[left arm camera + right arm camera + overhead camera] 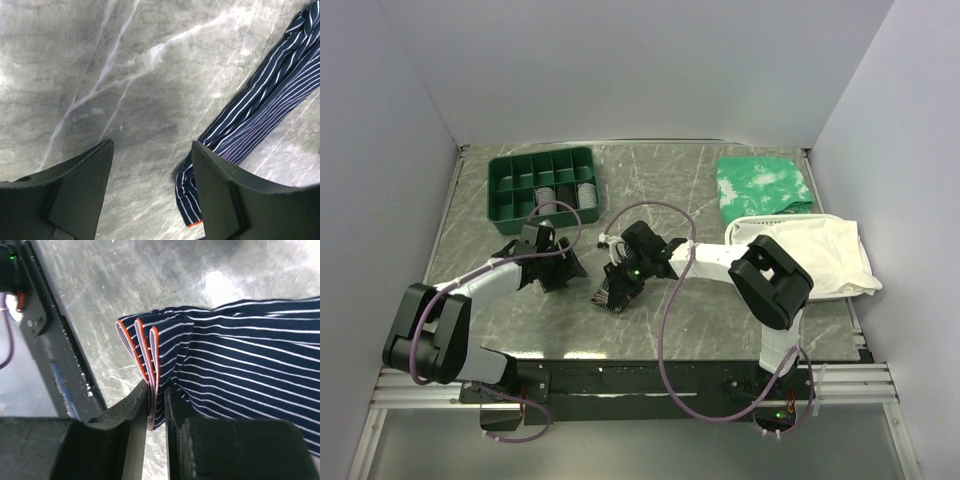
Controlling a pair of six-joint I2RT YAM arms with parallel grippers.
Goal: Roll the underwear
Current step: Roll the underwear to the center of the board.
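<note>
Tray [542, 155] holds rolled garments [586, 193], near compartments; right end effector [156, 390] pinches underwear [240, 355].

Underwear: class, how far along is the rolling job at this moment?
Done: the underwear lies folded, its orange-trimmed edges stacked. In hand: the right gripper pinches those edges; the left gripper hangs open beside it. Left: no roll shows yet.

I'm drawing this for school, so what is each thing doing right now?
underwear: layered, its hem edge pinched
right end effector: shut on the underwear
left end effector: open, empty, beside the underwear
green tray: a few compartments filled
white cloth: rumpled
green-and-white cloth: lying by the white cloth
</note>
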